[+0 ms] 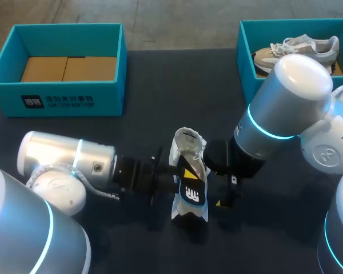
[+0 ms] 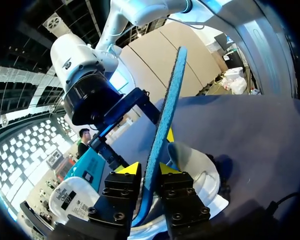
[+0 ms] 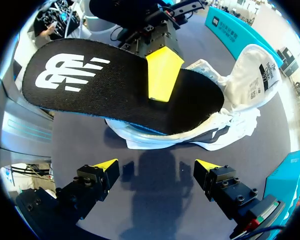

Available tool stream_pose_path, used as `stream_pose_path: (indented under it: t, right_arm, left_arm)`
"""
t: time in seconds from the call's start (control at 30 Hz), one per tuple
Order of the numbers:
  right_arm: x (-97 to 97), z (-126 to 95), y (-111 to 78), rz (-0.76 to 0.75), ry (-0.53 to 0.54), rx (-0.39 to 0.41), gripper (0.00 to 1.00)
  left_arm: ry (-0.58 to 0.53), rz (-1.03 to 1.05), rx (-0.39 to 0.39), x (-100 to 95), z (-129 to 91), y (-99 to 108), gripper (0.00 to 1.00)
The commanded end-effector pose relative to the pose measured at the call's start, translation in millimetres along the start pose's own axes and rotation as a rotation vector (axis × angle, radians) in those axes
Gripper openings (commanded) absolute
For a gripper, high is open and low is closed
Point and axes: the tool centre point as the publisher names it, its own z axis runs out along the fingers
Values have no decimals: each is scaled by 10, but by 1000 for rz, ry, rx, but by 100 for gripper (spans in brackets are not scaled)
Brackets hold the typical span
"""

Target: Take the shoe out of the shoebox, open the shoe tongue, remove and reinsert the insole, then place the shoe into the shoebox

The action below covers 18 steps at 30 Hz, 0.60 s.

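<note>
Centrally, insole (image 2: 166, 120) edgewise in left claw (image 2: 145, 169)

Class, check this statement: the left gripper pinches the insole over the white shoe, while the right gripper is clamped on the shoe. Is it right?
Not quite. The left gripper does pinch the insole over the shoe, but the right gripper is open, holding nothing; the right wrist view shows it.
</note>
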Motion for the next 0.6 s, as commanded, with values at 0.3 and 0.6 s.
stream_pose_path:
  t: [0.3,0.6]
  right_arm:
    - [13,17,9,1,-4,2,100]
    - [13,17,9,1,-4,2,100]
  left_arm:
    - [-20,22,21,40,12,-138,8]
    - [-28,50,20,63,23,-142,0]
